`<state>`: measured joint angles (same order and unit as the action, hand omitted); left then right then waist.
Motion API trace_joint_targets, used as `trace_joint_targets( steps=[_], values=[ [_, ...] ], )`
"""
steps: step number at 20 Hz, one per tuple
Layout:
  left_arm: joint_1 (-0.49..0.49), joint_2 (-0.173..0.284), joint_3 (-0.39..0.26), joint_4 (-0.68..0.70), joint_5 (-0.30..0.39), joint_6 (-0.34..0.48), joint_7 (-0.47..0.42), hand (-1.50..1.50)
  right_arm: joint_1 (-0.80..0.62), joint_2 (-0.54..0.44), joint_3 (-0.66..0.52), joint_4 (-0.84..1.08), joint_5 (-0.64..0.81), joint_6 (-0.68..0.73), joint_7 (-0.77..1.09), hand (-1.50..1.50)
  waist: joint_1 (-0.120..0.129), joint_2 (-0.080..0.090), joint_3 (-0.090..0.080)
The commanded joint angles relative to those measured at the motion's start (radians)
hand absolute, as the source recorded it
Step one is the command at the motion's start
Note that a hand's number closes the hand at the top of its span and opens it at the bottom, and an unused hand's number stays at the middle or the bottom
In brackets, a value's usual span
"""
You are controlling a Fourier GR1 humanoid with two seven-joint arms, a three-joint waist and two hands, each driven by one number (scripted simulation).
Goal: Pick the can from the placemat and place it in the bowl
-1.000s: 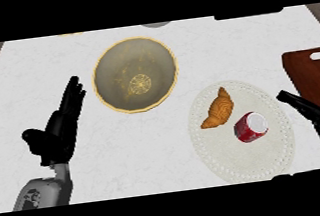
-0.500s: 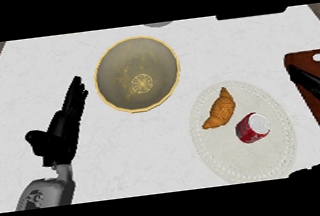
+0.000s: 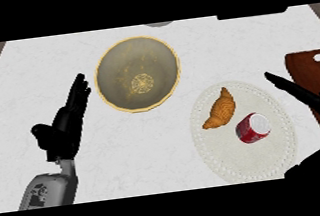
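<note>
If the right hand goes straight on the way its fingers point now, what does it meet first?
Likely nothing: the right hand points up-left over the placemat's upper edge, passing above the croissant and can. Farther on lies the bowl, though height is unclear.

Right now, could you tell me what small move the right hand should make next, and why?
Probably bring the right hand left and down toward the red can. The can stands upright on the white placemat, beside the croissant, and the hand, fingers straight, hangs just right of the mat without touching it. The bowl holds nothing yet.
</note>
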<state>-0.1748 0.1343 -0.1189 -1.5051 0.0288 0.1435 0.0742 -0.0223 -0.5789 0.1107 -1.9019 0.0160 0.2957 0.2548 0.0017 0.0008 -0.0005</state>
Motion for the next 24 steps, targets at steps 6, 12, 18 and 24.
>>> trace_joint_targets(
  steps=[6,12,18,24],
  values=[
    [0.059,-0.039,0.008,-0.006,-0.025,-0.027,-0.057,0.00,0.023,0.103,-0.002,0.078,0.107,0.109,-0.066,-1.50,-0.002,-0.001,0.001],
    [-0.014,-0.014,0.050,-0.012,-0.030,-0.041,0.020,0.00,0.025,0.097,-0.121,0.144,-0.002,0.210,-0.176,-1.50,-0.003,-0.001,0.001],
    [0.034,-0.021,0.055,-0.049,-0.029,-0.067,0.021,0.00,0.096,0.151,-0.174,0.113,-0.022,0.251,-0.200,-1.50,-0.003,-0.001,0.001],
    [0.025,-0.048,0.070,0.012,-0.056,-0.065,-0.035,0.00,0.035,0.211,-0.172,0.213,0.037,0.277,-0.193,-1.50,-0.002,-0.001,0.001]
  ],
)
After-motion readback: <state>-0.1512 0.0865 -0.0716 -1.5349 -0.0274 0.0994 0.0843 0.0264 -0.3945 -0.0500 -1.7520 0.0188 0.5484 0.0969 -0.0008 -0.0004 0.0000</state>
